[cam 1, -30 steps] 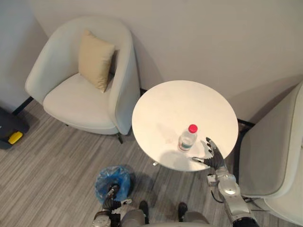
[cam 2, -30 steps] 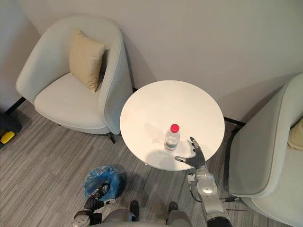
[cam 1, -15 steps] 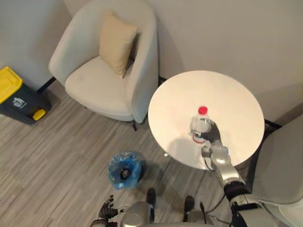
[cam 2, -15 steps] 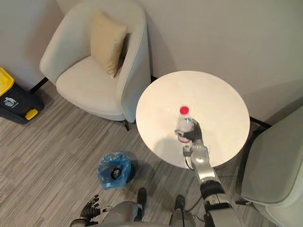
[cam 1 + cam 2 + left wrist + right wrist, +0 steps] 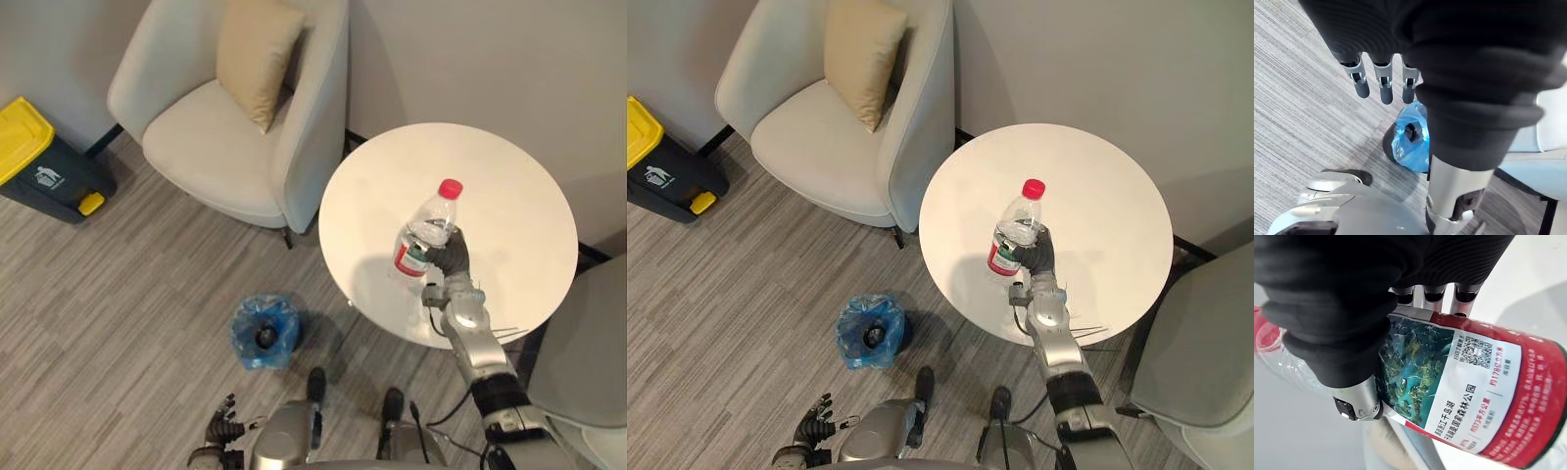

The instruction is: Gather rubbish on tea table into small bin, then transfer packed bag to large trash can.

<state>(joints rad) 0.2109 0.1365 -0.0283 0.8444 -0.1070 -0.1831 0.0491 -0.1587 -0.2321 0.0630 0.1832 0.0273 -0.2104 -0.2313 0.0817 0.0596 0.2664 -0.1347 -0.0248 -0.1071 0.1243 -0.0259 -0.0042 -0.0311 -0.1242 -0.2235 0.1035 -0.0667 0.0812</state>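
The armchair (image 5: 220, 147) with its tan cushion (image 5: 257, 54) stands against the wall at my far left; just beside it, to the right, is the round white table (image 5: 509, 196); the large trash can (image 5: 34, 162), dark with a yellow lid, sits well off to the left by the wall; the small bin (image 5: 265, 331), lined with a blue bag (image 5: 247, 338), stands on the floor near my feet, left of the table's edge; the bottle (image 5: 426, 230), clear with a red cap and a red label, is in my right hand (image 5: 453, 257) above the near part of the table, and by the shadow under it I judge it is off the top; my fingers (image 5: 1434, 294) and thumb are wrapped tight round its label; its long axis is tilted, base low and toward me, cap up and leaning away to the right; my left hand (image 5: 1382, 83) hangs low by my side, fingers straight and slightly apart, holding nothing; it is nearer the bin, yet the bottle is with the right, so the bin lies down and to the left of what I hold, and I judge the carry must cross that way with the bottle's base leading into the bag's mouth.
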